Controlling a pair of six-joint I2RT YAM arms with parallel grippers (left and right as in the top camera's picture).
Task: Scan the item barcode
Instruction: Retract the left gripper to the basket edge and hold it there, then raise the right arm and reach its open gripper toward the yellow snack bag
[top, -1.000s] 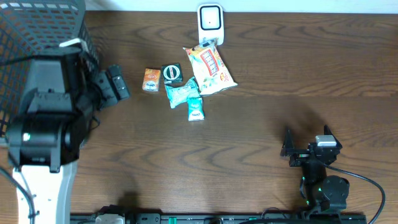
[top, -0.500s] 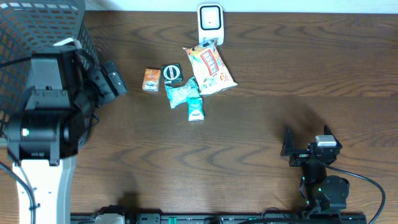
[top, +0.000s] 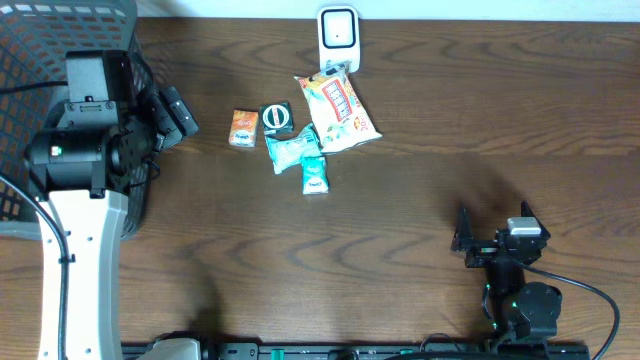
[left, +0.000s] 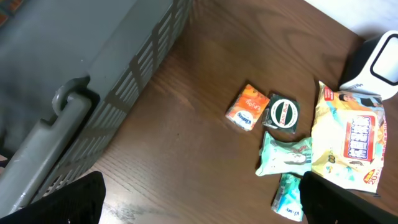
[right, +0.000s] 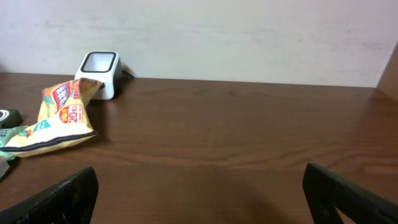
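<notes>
While neither arm holds anything, right gripper (top: 494, 222) sits parked near the front edge, fingers wide, bare table (top: 450, 130) ahead | left gripper (top: 172, 118) wide too, hemmed by basket (top: 30, 40) on its left | snack bag (top: 338, 108) and orange packet (top: 243, 128) lie mid-table, likely staged close to scanner (top: 338, 27) at the far edge

L arm (top: 78, 150): blk housing, white link. R arm (top: 522, 295): blk, cable, green LED.

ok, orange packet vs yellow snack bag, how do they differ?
The orange packet is small and blocky; the yellow snack bag is far bigger, crinkled. The orange packet sits at the cluster's left end; the yellow snack bag lies nearest the scanner. Both lie on the table.
</notes>
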